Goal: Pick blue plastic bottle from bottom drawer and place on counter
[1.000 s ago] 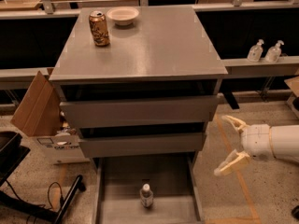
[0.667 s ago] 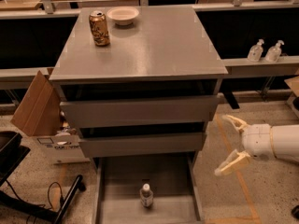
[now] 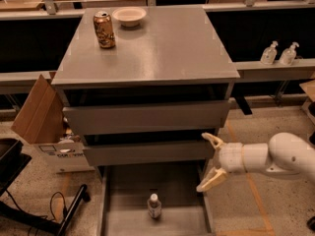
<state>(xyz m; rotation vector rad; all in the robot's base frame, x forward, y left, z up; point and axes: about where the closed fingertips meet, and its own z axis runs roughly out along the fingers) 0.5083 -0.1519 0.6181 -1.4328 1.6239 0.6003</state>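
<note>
This looks like a robot test lab or workroom rather than a home. The gripper (image 3: 204,162), fingers spread wide, hangs by the lower corner of a plain grey metal drawer cabinet (image 3: 147,116). The cabinet stands alone on a speckled hard floor (image 3: 280,210), with orange tape lines running under and behind the jaws. Across the cabinet from the jaws are an open cardboard box (image 3: 42,117) and loose black cables (image 3: 54,208) (nothing domestic there). Above and behind the jaws, pump bottles (image 3: 278,53) stand on a ledge.
</note>
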